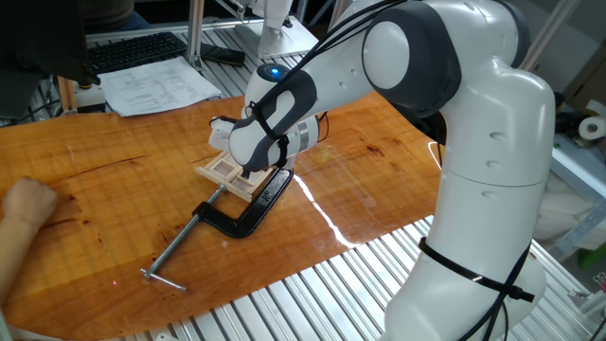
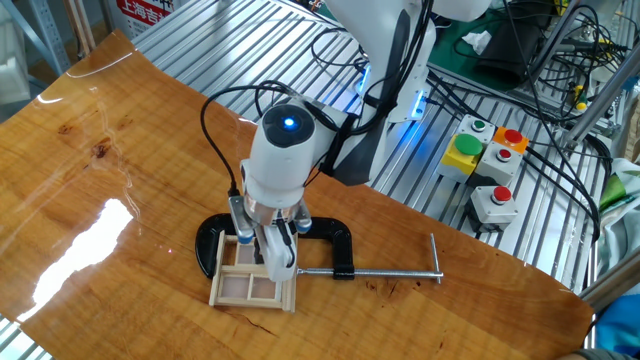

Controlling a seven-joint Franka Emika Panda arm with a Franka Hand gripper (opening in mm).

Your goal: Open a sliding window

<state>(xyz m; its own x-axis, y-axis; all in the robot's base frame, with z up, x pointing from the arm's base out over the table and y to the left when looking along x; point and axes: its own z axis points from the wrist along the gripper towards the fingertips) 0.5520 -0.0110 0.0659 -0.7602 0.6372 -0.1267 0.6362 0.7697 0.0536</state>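
Note:
The sliding window [image 2: 250, 288] is a small pale wooden frame with panes, lying flat on the wooden table and held at its far edge by a black C-clamp [image 2: 328, 237]. It also shows in one fixed view [image 1: 223, 170], partly hidden by the wrist. My gripper [image 2: 263, 248] points straight down onto the window's far right part. Its fingers [image 2: 283, 262] are shut, with the tips down at the frame. In one fixed view the gripper [image 1: 249, 174] sits over the window, inside the clamp's reach. I cannot tell what the tips press on.
The clamp's long silver screw [image 2: 390, 271] sticks out along the table [image 1: 114, 170]. A person's hand [image 1: 23, 205] rests at the table's left edge. Papers [image 1: 156, 87] and a keyboard [image 1: 133, 52] lie behind. A button box [image 2: 486, 160] and cables sit on the metal bench.

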